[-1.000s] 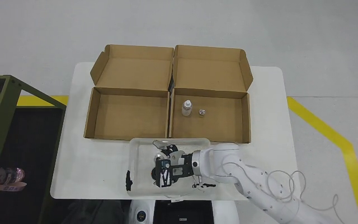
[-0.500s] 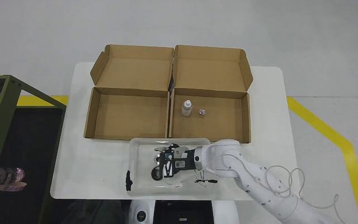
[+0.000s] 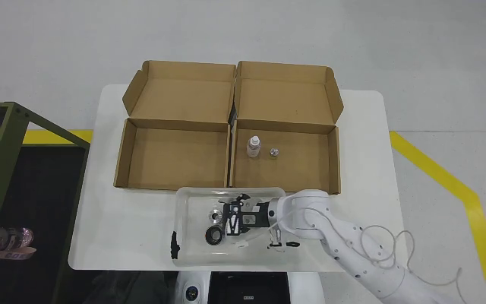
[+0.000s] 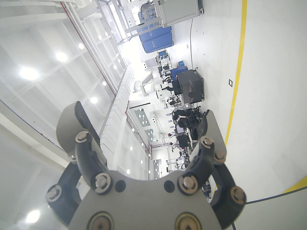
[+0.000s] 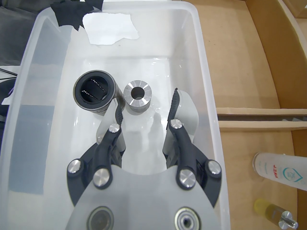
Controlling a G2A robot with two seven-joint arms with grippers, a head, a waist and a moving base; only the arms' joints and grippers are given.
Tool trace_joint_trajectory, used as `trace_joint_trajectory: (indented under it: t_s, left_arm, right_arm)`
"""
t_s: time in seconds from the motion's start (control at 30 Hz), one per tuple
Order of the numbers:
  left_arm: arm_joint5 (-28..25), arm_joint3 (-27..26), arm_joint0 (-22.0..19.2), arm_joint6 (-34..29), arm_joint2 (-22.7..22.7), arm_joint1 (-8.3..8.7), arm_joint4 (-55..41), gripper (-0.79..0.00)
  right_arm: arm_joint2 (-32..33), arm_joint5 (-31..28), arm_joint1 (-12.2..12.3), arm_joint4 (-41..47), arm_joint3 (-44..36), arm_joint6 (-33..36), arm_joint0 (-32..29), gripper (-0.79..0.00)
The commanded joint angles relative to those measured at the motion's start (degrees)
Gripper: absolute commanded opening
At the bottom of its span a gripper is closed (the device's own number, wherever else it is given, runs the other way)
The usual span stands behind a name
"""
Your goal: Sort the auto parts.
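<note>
My right gripper (image 5: 146, 101) (image 3: 234, 222) is down inside the clear plastic bin (image 5: 203, 77) (image 3: 228, 190), open and empty. A small steel bushing (image 5: 138, 95) (image 3: 217, 215) stands on end just past its fingertips, roughly on the line between them. Touching the bushing's side is a larger linear bearing (image 5: 94, 92) (image 3: 213, 235) with a black inner ring, lying beyond one fingertip. My left gripper (image 4: 144, 118) is open and empty, aimed out across the hall.
Two open cardboard boxes stand behind the bin. The left box (image 3: 175, 156) (image 5: 239, 60) is bare. The right box (image 3: 304, 159) holds a white bottle (image 3: 253, 145) (image 5: 279, 171) and a small metal part (image 3: 274, 153). Black tape (image 5: 69, 10) sticks to the bin's left wall.
The right gripper has drawn back to the right within the bin, uncovering the bearing and the bushing that it hung over before. The parts lie where they were.
</note>
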Motion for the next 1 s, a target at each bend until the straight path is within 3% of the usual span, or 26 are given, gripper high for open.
trace_joint_trajectory:
  t_s: [0.0, 0.97]
  left_arm:
    - [0.0, 0.0, 0.0, 0.0, 0.0, 0.00, 0.0, 0.000]
    - [0.0, 0.0, 0.0, 0.0, 0.0, 0.00, 0.0, 0.000]
  right_arm:
    - [-0.3, 0.1, -0.2, -0.1, 0.7, -0.3, 0.3, -0.419]
    - [-7.5, 1.0, -4.7, -0.9, 9.6, -2.6, 6.4, -0.431]
